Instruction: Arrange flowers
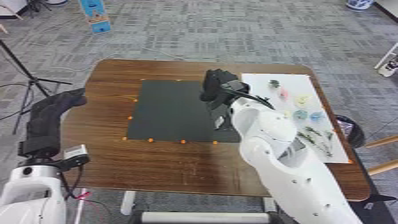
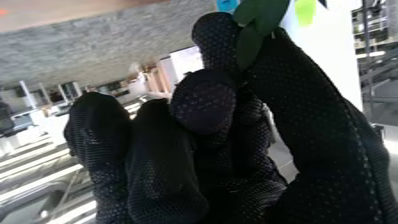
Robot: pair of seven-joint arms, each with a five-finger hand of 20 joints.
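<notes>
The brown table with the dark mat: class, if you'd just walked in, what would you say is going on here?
The robot's right hand is over the dark mat, with green leaves seemingly pinched in its fingers. More small flowers and green sprigs lie on the white sheet to the right. The left hand is at the table's left edge.

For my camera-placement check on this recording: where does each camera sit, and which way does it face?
Head view: on the robot's head, facing forward and down at the table; both arms enter from the bottom edge, with left hand and right hand.
Right wrist view: on the right arm's wrist, looking along the right hand, with green leaves at its fingertips, into the room.
Shared: the right hand and the gray floor.
</notes>
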